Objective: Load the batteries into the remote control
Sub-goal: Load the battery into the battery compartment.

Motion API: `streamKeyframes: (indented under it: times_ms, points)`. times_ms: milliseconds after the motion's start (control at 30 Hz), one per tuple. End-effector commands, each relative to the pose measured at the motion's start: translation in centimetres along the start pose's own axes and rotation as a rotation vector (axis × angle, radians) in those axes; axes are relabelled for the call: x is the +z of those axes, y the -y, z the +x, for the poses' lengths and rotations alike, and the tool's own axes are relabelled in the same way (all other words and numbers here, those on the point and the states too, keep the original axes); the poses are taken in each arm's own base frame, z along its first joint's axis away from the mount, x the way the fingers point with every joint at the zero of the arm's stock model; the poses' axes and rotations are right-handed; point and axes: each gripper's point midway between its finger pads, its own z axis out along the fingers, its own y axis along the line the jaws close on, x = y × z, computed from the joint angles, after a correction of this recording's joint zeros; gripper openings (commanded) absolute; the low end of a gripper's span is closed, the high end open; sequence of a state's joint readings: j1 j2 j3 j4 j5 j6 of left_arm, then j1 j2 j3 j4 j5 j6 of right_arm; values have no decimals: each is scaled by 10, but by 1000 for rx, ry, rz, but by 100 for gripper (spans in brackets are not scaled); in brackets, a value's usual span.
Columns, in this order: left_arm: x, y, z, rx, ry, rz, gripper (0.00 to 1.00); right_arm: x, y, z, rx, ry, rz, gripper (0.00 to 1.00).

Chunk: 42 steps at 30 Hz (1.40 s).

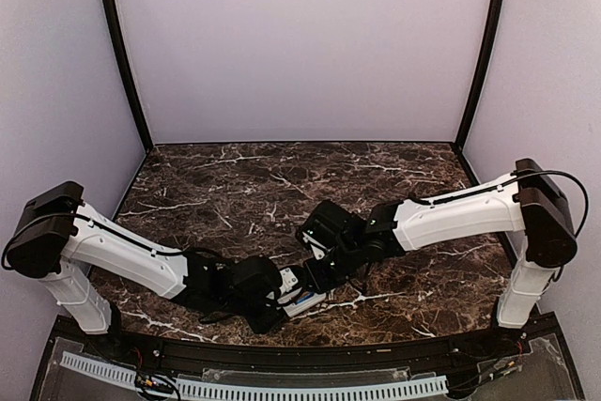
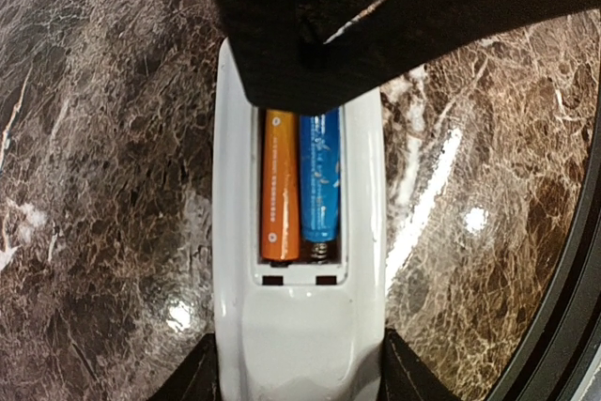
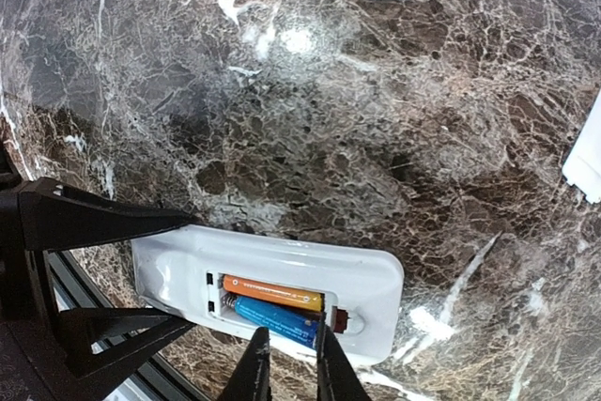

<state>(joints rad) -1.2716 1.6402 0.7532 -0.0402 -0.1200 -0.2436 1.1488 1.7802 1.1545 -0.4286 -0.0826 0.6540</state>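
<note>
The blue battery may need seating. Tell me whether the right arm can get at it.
Probably yes. The right fingers hang just over the blue battery in the open compartment, nothing covering it; the left fingers clamp the remote at its other end, clear of the bay.

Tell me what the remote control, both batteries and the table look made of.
The remote control: white moulded plastic, smooth with a soft sheen. The orange battery and blue battery: probably metal cells in glossy printed wrap; tiny print and highlights show. The table: polished dark marble or a marble-look laminate, given white veins and sharp light reflections.
</note>
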Motion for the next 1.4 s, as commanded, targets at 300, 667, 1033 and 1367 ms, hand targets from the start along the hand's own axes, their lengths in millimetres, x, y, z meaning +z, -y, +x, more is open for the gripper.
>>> streamKeyframes:
  times_ms: [300,667,1033,1367]
  points:
    - [13,-2,51,-2,-183,21,45,7,7,15,31,-60,7,16]
    - [11,-4,50,-9,-175,15,56,7,6,13,62,-49,-45,14]
    - [-6,-4,43,-24,-98,36,78,-6,11,4,47,-23,-41,16]
    - [-9,-4,48,-66,-102,44,66,-8,13,5,52,-36,-71,22]
